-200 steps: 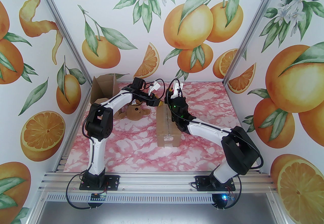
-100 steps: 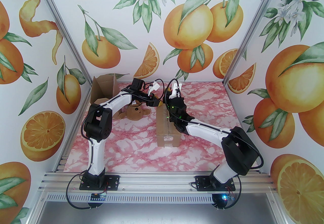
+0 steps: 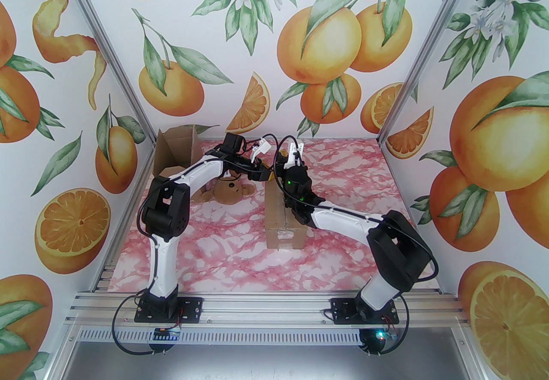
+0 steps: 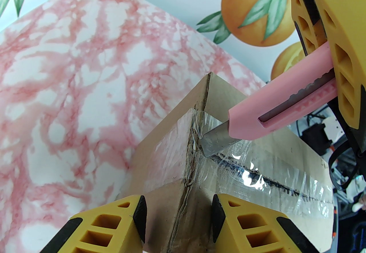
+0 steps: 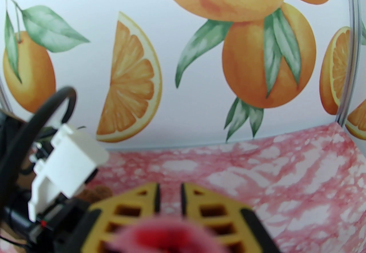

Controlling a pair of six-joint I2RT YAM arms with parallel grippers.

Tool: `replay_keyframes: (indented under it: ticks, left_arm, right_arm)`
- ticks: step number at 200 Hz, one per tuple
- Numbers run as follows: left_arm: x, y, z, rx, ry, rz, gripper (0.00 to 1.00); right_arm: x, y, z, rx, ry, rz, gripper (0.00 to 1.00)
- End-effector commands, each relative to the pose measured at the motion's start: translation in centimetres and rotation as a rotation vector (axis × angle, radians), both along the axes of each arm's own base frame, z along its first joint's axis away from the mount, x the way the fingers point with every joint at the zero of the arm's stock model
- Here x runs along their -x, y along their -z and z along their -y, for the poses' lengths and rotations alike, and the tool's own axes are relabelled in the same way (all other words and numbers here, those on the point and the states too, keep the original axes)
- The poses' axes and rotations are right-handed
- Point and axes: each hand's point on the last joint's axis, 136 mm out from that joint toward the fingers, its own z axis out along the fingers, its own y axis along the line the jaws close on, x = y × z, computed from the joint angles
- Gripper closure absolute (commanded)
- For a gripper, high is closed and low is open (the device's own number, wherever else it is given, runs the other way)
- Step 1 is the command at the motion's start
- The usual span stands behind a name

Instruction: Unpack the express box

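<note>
**Orange-print walls, pink marbled worktop: knife blade sat at the box's taped seam**

Walls papered with oranges and leaves closed in a pink-and-white marbled worktop (image 3: pixel 351 198). A brown cardboard express box (image 3: pixel 283 219), sealed with clear tape (image 4: pixel 257 172), lay lengthwise at the worktop's middle. A brown teddy bear (image 3: pixel 229 191) lay just beside it to the left, and an opened cardboard carton (image 3: pixel 176 151) stood in the far left corner.

The right pincer (image 5: pixel 169 199) was clamped on a pink utility knife (image 4: pixel 283 103). The knife's grey blade (image 4: pixel 217 140) touched the tape at the far end of the top seam. The left pincer (image 4: pixel 178 214) stood part-open, its yellow fingers either side of the box's far top edge.

The step in hand looked to be slitting the tape. It would go best with the blade kept shallow and drawn straight along the seam toward the near end. The left pincer should steady the box so that it neither slid nor twisted. A deep cut risked whatever lay inside.

Whether the left pads pressed on the cardboard could not be told, nor how deep the blade sat. The box's contents were hidden. From above, the right arm covered much of the lid. In the right wrist view the knife was only a pink blur.
</note>
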Motion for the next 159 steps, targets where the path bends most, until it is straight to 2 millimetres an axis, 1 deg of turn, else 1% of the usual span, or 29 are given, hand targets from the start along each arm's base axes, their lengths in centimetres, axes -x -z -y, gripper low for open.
replay_keyframes:
  ticks: [1,51,63,102,159]
  left_arm:
    - [0.2,1.2,-0.6,-0.056,-0.035,-0.007,0.57]
    - [0.0,1.3,-0.6,-0.064,-0.052,-0.009,0.58]
    - [-0.1,1.3,-0.7,-0.067,-0.059,-0.009,0.58]
    - [-0.7,1.9,-0.9,-0.094,-0.107,-0.023,0.6]
    - [-1.7,1.8,-1.3,-0.09,-0.205,-0.049,0.62]
  right_arm:
    - [-0.3,-0.7,0.1,0.008,0.032,0.028,1.0]
    - [0.6,-1.3,-0.2,0.073,0.047,0.041,1.0]
    - [0.7,-1.1,-0.3,0.086,0.046,0.033,1.0]
    - [1.4,-1.0,-0.8,0.093,0.044,0.023,1.0]
    - [2.6,-1.4,-0.7,0.081,0.049,0.017,1.0]
